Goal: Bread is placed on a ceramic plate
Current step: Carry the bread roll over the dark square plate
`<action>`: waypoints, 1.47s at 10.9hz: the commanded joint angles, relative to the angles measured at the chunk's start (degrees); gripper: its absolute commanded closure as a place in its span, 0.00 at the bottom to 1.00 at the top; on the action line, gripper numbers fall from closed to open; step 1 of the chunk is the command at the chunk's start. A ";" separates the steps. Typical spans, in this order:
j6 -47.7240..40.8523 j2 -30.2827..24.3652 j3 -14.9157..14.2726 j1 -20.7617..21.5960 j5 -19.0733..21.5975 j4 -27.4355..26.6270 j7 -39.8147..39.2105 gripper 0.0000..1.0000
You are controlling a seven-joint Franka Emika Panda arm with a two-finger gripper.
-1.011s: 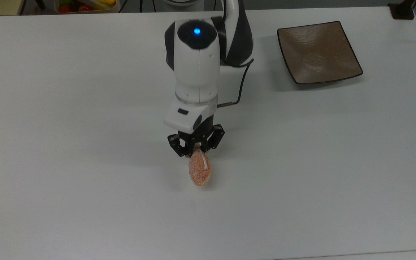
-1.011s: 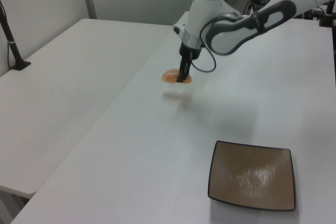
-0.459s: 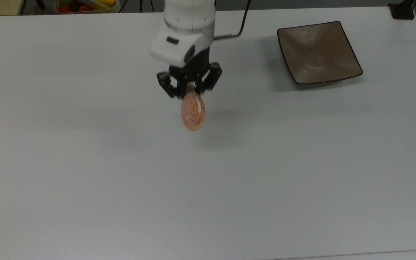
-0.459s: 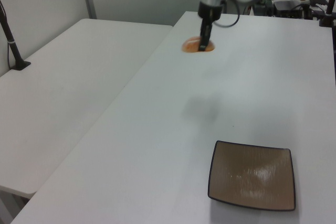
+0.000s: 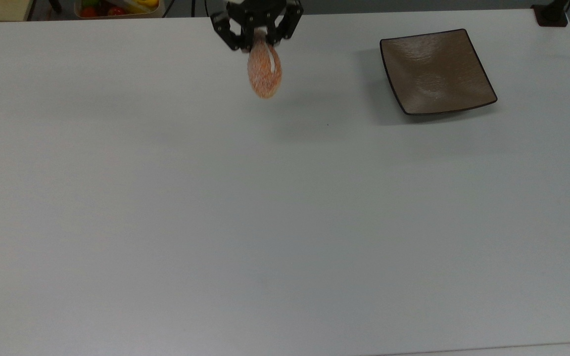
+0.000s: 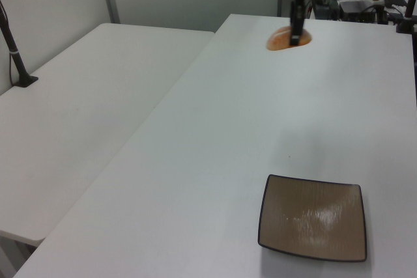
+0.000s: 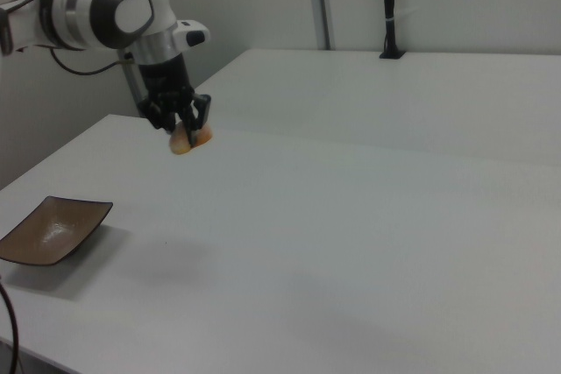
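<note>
Bread [image 5: 264, 72] hung off the table [image 5: 215, 222], pinched between my gripper's [image 5: 258, 32] closed fingers, well apart from the ceramic plate [image 5: 436, 70], toward the top view's left of it.

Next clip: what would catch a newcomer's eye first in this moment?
First, the bread, an orange-brown speckled bun with a white stripe, held in the gripper above the white table at the top view's upper middle; its shadow lies on the table below. Next, the ceramic plate, square, glossy brown and bare, at the top view's upper right, well apart from the bread.
</note>
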 commanded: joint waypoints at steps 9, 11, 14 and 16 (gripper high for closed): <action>-3.53 -7.11 4.13 19.15 7.12 -9.14 15.42 0.72; 1.65 -3.87 8.35 20.91 7.03 -9.06 21.85 0.72; 12.11 1.14 9.34 25.30 5.89 -10.54 28.46 0.72; 17.65 4.83 9.34 28.02 5.36 -11.34 30.13 0.72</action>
